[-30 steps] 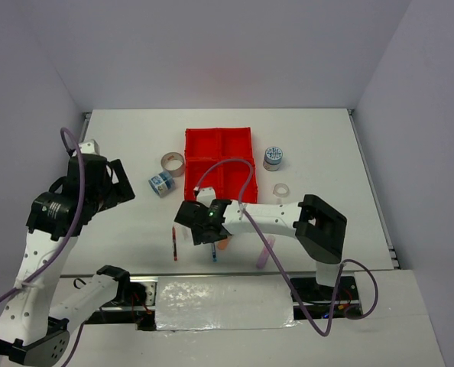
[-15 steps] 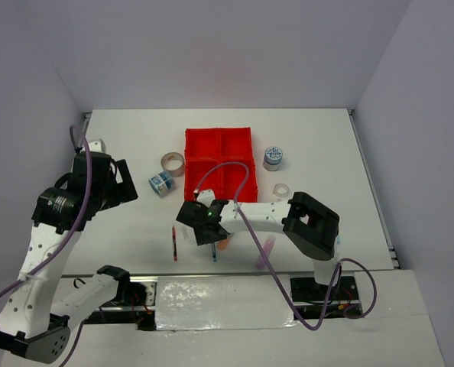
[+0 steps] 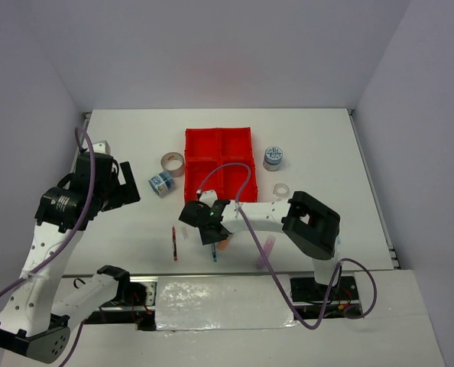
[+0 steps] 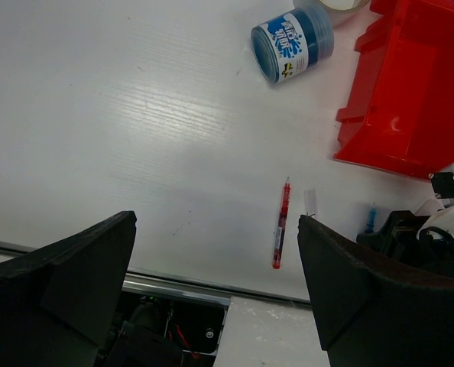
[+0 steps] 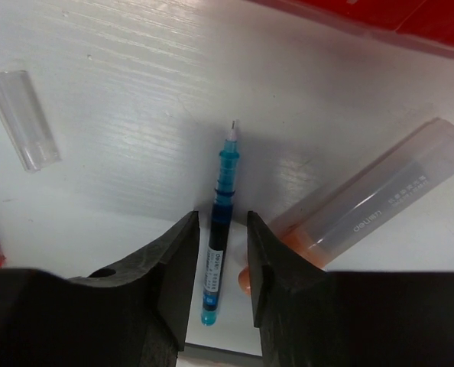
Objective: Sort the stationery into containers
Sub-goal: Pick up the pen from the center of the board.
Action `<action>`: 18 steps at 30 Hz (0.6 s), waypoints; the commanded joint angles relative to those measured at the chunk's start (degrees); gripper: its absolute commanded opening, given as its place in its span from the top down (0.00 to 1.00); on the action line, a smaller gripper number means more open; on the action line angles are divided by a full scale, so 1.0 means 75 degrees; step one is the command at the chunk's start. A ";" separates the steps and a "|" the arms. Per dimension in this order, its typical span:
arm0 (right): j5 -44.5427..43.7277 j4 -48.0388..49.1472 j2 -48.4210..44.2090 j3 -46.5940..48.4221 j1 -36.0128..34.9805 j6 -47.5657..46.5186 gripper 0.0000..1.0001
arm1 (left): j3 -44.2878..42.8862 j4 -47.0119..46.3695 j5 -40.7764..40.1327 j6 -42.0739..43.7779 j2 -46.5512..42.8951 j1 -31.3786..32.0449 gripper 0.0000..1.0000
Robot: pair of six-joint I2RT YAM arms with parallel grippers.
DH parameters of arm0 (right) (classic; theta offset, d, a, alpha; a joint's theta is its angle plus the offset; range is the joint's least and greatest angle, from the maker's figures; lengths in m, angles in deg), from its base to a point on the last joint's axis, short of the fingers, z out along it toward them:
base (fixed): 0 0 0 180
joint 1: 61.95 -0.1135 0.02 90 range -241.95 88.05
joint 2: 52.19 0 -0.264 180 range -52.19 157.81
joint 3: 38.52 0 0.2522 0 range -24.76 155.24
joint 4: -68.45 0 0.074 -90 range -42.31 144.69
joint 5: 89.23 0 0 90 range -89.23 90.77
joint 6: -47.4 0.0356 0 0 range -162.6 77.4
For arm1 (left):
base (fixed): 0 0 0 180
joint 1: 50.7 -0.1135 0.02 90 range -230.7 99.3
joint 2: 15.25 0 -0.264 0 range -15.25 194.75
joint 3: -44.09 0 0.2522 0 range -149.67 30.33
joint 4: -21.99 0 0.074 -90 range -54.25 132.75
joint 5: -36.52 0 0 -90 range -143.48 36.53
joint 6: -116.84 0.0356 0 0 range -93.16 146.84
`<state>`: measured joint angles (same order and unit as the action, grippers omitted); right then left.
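Right gripper (image 5: 222, 223) set astride the blue pen (image 5: 224, 191) on the bench (image 3: 326, 145), near of the red tray (image 3: 187, 153); not yet clamped.

The right jaws stand narrowly parted, with a sliver of bench showing on either side of the pen barrel. The pen is thin, translucent blue plastic with a black printed band and a bare fine tip pointing towards the tray. It lies flat on the white, faintly grained bench, outside every compartment. Just to its right lies an orange highlighter (image 5: 364, 202), a frosted cylinder with grey lettering. To the left, apart, is a clear tube-shaped cap (image 5: 21, 118). The left gripper (image 4: 217, 222) hangs released and spread wide, grasping nothing, above bare bench to the left of a thin red pen (image 4: 280, 222). Farther off, a blue-white round jar (image 4: 292, 44) lies on its side beside the glossy, square-walled tray.
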<state>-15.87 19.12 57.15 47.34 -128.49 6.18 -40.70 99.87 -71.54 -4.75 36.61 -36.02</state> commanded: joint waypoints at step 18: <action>-0.0557 -0.0752 -0.1791 0.1027 -0.0351 0.0001 1.00 | 0.0247 -0.0276 0.1459 -0.1141 0.0316 0.0094 0.02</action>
<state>-15.63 16.52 52.78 49.65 -131.18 6.59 -39.80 98.29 -63.76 -8.31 37.92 -35.85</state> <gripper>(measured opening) 0.067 0.981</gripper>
